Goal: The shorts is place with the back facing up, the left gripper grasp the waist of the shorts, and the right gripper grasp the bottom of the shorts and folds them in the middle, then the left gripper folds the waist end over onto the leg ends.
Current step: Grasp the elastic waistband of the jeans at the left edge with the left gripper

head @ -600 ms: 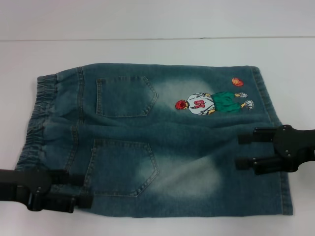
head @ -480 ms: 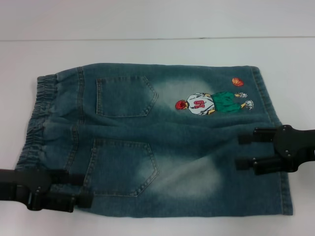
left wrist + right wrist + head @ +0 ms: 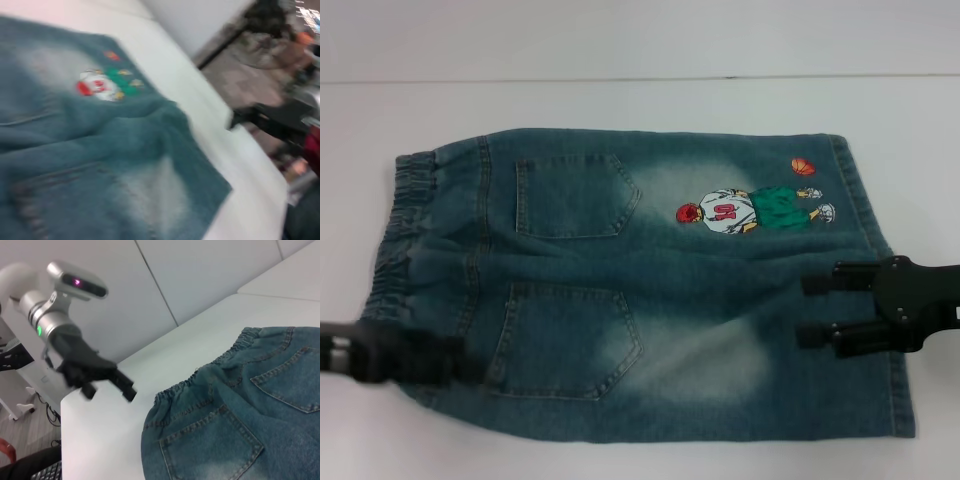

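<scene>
- Head view: shorts lie flat on the white table, back up, both patch pockets and the embroidered player showing; the waist of the shorts points to the robot's left, the bottom of the shorts to its right
- Head view: the left gripper sits at the near waist corner, blurred, so whether its fingers are spread or pressed together cannot be told; the right gripper hovers over the hem end, its two fingers spread apart with denim visible between them, pinching nothing
- Left wrist view: denim fills the left and lower part of the picture, soft ridges run across the cloth, the embroidery and one hem corner show; no fingers of this arm appear
- Right wrist view: the left gripper hangs above the table just beside the gathered waistband, apparently apart from it, and its fingers are too dark to read
- Handling judgement: the denim looks light and limp but thick, likely to sag and drag on the table; the elastic waistband bunches and offers a firm pinch, the stitched hem is the stiffer edge to take at the leg end
- Difference between views: only the right wrist view shows the gap between left gripper and waistband; only the head view shows the right gripper's spread fingers
</scene>
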`<state>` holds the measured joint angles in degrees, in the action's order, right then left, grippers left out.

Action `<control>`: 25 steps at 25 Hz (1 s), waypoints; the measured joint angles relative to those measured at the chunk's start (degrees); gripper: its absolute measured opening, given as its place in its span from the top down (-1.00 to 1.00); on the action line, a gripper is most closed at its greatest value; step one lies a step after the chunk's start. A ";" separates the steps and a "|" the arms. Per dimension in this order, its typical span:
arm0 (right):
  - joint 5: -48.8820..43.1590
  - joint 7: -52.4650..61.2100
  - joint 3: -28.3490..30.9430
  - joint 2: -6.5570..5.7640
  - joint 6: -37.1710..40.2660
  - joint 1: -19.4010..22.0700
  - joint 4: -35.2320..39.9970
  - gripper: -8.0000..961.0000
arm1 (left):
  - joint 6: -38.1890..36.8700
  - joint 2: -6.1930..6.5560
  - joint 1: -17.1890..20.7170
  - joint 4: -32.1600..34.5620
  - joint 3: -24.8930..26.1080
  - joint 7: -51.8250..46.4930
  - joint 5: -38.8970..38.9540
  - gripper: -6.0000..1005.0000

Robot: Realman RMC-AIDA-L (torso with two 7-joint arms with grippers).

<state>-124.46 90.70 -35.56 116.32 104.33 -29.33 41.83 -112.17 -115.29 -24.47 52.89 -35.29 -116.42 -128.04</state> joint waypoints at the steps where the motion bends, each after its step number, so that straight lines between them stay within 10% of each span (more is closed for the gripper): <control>1: 0.00 0.00 -0.13 0.01 -0.11 -0.02 0.00 -0.90 | 0.22 0.53 -0.73 0.23 1.02 -2.96 -1.19 -0.77; 12: 0.00 -0.52 -1.02 0.13 -0.71 -0.41 0.00 -0.90 | 10.39 5.72 -10.27 -1.00 7.57 -24.79 -22.89 -0.76; 25: 0.01 -1.24 -3.19 0.21 -2.09 -0.64 -0.07 -0.90 | 16.04 5.72 -14.21 -5.37 3.59 -31.63 -32.51 -0.74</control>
<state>-124.45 89.46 -38.75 116.53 102.24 -29.97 41.76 -96.13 -109.58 -38.68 47.53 -31.70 -148.04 -160.55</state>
